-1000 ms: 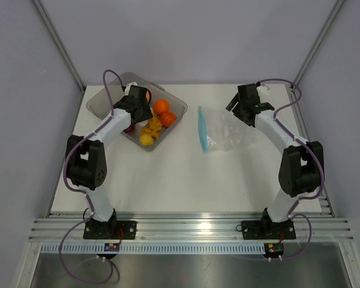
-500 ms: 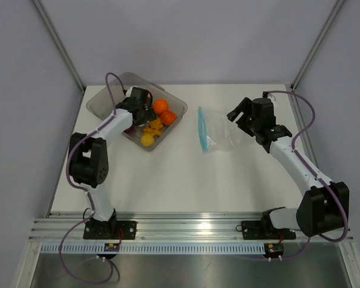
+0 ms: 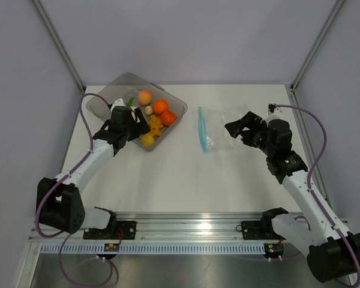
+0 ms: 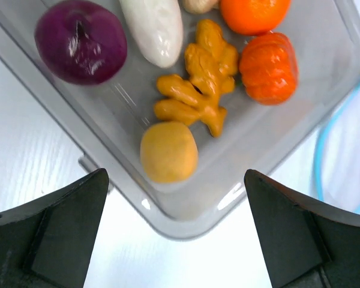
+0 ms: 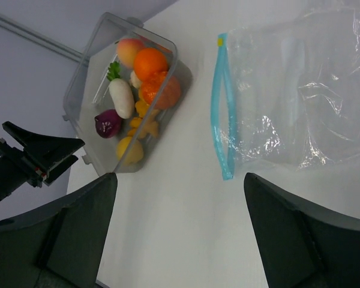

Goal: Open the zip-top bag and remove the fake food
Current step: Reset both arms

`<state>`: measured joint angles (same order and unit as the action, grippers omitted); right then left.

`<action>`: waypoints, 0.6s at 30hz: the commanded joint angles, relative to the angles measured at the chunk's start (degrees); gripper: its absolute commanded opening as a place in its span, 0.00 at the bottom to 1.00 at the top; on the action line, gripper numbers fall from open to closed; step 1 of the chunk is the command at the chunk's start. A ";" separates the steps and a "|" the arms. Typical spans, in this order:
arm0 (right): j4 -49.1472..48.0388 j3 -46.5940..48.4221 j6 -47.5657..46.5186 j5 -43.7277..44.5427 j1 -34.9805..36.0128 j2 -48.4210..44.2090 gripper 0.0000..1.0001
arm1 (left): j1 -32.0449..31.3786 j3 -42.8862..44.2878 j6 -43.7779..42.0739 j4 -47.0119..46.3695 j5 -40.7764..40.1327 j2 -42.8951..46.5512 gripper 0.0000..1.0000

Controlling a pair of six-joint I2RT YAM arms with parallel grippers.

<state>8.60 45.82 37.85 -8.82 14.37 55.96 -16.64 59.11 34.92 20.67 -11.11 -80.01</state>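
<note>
Right wrist: fake food sits in the tray, zip-top bag apart.

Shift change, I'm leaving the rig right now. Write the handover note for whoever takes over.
Left hand: open, empty, over the near corner of the grey tray.
Right hand: open, empty, up by the zip-top bag.
Bag: flat on the table, right of the tray, blue zip strip on the side facing the tray. It looks empty.
Fake food: every piece in sight lies in the tray.
Done: food is out of the bag.
Left: apparently nothing. Check the crinkled bag for leftovers.
</note>
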 commanded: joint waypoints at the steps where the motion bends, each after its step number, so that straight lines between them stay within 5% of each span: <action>1: -1.05 -1.08 -2.86 -2.17 0.31 -6.38 0.95 | -1.10 -7.22 3.13 -6.42 5.13 9.56 0.99; 8: 3.96 -6.88 -4.45 -3.04 0.31 -15.44 0.95 | -5.85 -20.51 3.58 -9.33 7.60 33.81 0.99; 18: 5.19 -13.22 -2.78 -3.93 0.31 -24.32 0.94 | -6.74 -32.56 1.91 -12.67 10.76 50.12 0.99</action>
<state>14.04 32.75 34.61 -11.42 14.37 34.09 -23.18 28.40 37.91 11.03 -2.15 -31.73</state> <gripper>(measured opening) 0.938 0.988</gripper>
